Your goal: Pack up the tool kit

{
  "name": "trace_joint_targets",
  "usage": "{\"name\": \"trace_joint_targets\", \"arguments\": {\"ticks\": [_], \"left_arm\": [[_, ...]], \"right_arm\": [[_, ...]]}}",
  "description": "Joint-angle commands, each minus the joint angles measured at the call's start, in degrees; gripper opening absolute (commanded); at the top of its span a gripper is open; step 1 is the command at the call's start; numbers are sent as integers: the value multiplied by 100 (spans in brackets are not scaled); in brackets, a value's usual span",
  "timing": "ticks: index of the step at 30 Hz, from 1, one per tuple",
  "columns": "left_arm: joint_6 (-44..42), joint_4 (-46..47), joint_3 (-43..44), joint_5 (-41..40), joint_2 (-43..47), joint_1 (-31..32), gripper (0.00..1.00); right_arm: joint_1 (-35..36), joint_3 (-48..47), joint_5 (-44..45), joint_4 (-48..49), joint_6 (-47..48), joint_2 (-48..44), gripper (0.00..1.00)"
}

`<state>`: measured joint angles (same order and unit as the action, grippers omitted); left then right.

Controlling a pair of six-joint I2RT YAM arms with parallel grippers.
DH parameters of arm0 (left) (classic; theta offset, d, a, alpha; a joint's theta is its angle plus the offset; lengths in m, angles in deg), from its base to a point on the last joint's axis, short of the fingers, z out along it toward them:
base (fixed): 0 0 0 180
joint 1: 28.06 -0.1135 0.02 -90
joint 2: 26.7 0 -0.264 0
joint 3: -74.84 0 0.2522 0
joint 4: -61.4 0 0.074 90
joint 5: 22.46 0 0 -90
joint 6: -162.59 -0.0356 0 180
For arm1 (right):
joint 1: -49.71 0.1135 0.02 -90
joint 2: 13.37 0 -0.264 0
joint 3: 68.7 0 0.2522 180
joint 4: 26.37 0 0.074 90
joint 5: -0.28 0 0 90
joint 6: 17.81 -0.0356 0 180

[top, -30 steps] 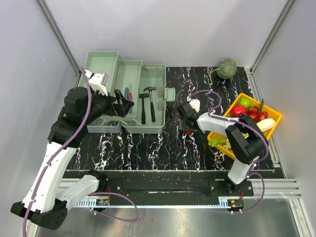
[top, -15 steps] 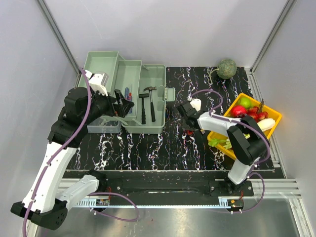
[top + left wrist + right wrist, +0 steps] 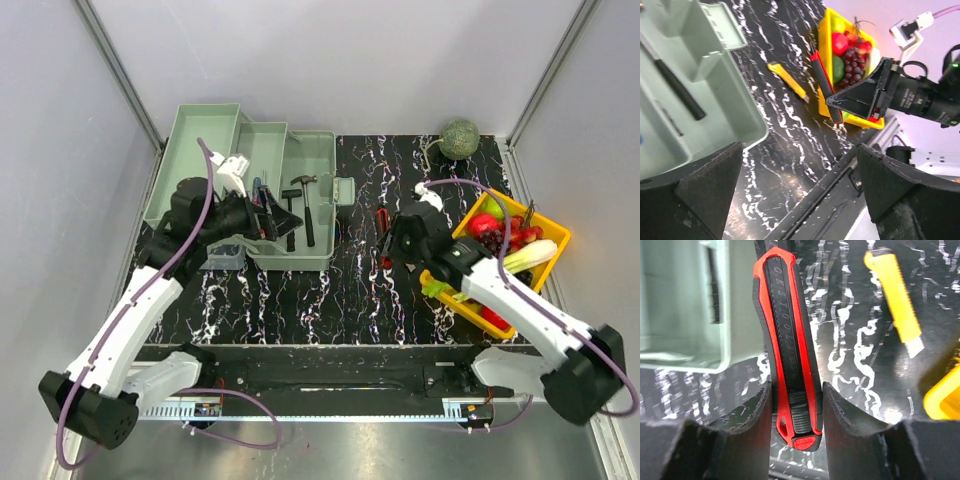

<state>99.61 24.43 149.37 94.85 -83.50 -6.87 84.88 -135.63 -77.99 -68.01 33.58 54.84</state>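
Observation:
The pale grey-green toolbox [image 3: 318, 160] stands open at the back left, with a black hammer [image 3: 304, 205] and screwdrivers [image 3: 259, 190] inside; its corner shows in the left wrist view [image 3: 700, 75] and the right wrist view [image 3: 685, 305]. My right gripper [image 3: 393, 232] is shut on a red-and-black hand tool [image 3: 790, 340], held above the table right of the box; the tool also shows in the top view [image 3: 383, 221]. A yellow knife [image 3: 897, 295] lies on the table beside it. My left gripper [image 3: 800, 200] is open and empty over the box's front edge.
A yellow tray of fruit [image 3: 545, 235] stands at the right, and a green melon [image 3: 460, 138] at the back right. A clear plastic piece [image 3: 222, 256] lies in front of the toolbox's left part. Grey walls close in the table on three sides.
My right gripper has lifted the red-and-black tool off the table, its arm swung out. My left gripper has moved right, over the toolbox.

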Motion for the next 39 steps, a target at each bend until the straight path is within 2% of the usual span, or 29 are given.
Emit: {"name": "trace_joint_targets", "arguments": {"ticks": [1,5,8,13,16,21,29,31,34,37,39], "left_arm": [[742,1502,-40,329,-287,577,99],[348,1231,785,-584,-919,1605,99],[399,1221,1199,-823,-1403,1976,99],[646,1388,1332,-956,-1747,2222,96],[699,1485,1367,-824,-1870,2328,89],[865,1424,1481,-938,-2107,2460,82],[1147,422,2237,-1579,-2661,2592,55],[1217,422,2228,-1571,-2740,2601,44],[1261,369,2281,-1527,-2828,2609,21],[1235,220,2360,-1685,-2872,2592,0],[1156,141,2430,-1799,-2872,2601,0]], "right_arm": [[-20,157,-1109,326,-77,-965,8],[-29,158,-1795,581,64,-1555,6],[-20,114,-2278,722,82,-1801,4],[-20,96,-2772,986,82,-2188,4],[-29,96,-2825,977,99,-2285,2],[-20,140,-2860,1004,117,-2259,0],[-20,149,-2447,977,161,-2048,0],[-20,149,-2447,1012,178,-1987,0],[-29,166,-2377,1013,196,-1934,2],[-20,201,-2193,943,196,-1942,13],[-29,193,-2017,820,170,-1942,36]]}}
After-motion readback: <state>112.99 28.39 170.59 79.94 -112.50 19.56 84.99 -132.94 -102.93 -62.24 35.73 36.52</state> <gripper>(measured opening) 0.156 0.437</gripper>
